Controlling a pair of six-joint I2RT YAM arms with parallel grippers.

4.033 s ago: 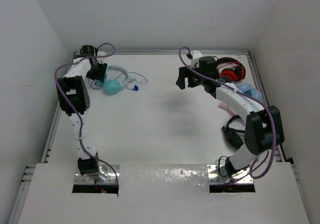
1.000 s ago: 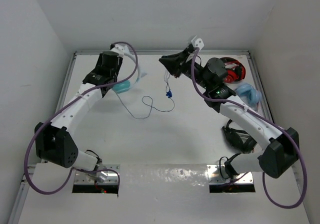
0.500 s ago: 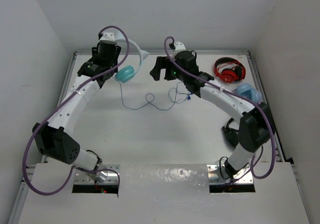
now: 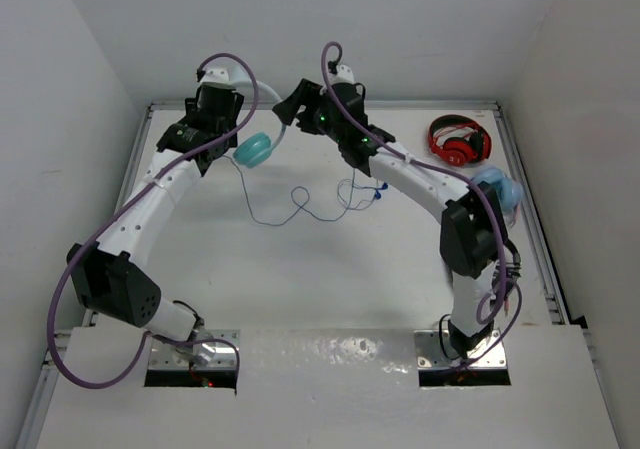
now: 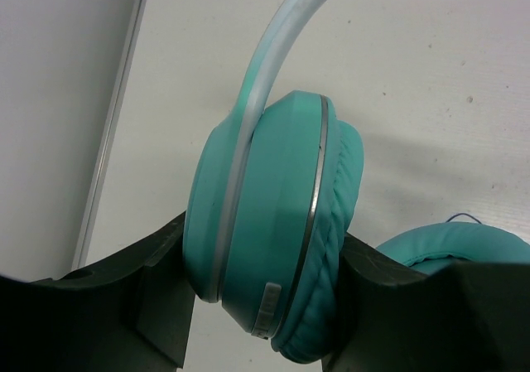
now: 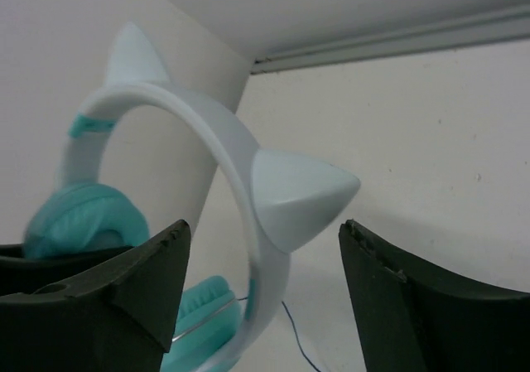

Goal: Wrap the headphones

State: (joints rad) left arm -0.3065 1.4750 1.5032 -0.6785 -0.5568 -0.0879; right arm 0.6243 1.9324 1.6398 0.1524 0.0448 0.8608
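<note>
Clamping one turquoise ear cup (image 5: 265, 181) between partly closed jaws, the left gripper (image 5: 267, 297) holds the teal headphones (image 4: 253, 149) aloft over the far left of the tabletop (image 4: 330, 269), apparently to steady them for winding. The right gripper (image 6: 263, 235) stands open astride the pale cat-eared headband (image 6: 207, 132), gripping nothing, seemingly poised for a second hold. The thin cable (image 4: 290, 204) trails down into loose loops on the tabletop, blue plug (image 4: 378, 195) near the middle, none of it wrapped yet.

White table (image 4: 300, 289) bears red headphones (image 4: 458, 141), cable (image 4: 296, 195), seemingly blue headphones (image 4: 497, 187).
</note>
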